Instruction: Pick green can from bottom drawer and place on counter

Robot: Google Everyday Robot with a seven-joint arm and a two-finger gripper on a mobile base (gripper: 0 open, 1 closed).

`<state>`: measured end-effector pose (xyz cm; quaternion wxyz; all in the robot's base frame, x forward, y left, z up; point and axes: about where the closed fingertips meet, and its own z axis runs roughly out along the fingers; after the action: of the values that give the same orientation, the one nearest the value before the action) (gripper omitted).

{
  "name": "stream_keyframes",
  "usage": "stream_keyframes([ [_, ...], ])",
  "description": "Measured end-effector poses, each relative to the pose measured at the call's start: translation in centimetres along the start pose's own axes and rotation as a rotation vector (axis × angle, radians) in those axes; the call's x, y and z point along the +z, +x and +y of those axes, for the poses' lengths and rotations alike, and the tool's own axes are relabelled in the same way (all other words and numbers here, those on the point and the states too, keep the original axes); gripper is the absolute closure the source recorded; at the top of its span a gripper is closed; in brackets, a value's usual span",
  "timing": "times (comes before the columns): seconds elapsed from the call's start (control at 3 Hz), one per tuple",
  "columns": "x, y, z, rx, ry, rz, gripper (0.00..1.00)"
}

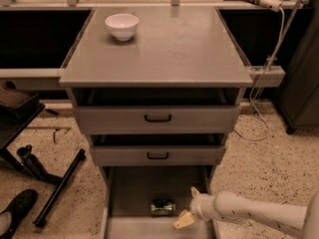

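The small shiny green metallic can [163, 207] lies on its side on the flat floor of the bottom drawer [130, 190], the lowest and deepest grey metal drawer of the cabinet. This drawer is pulled out toward the camera, and the can is near the middle of its floor, a little to the right.

The pale two-finger gripper [189, 205] is at the right side of the same drawer, just beside the can and to its right. One finger points up and the other finger [183, 220] points down and to the left, so the fingers are spread apart and hold nothing. A narrow gap shows between the gripper and the can, so they do not seem to touch. The beige rounded arm [254, 214] comes in from the lower right corner of the view.

Above the bottom drawer there are two shallower grey drawers. The middle one [158, 155] and the upper one [158, 118] each have a black handle and each stands a little pulled out.

The wide flat matte grey counter [169, 54] covers the top of the cabinet. A round white bowl [122, 26] stands upright near its far left corner, well apart from the can.

On the speckled floor at the left lie a black rod [59, 187] and a black shoe [18, 208]. A white cable [267, 66] hangs down at the right side of the cabinet.
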<state>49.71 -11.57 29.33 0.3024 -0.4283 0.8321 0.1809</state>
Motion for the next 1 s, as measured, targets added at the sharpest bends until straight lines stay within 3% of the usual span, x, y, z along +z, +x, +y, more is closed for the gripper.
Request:
stream_keyframes([
  [0.67,8.3,3.3,2.9,0.055,-0.109,-0.038,0.0],
  [1.0,11.5,3.1,3.4,0.052,-0.15,-0.065,0.0],
])
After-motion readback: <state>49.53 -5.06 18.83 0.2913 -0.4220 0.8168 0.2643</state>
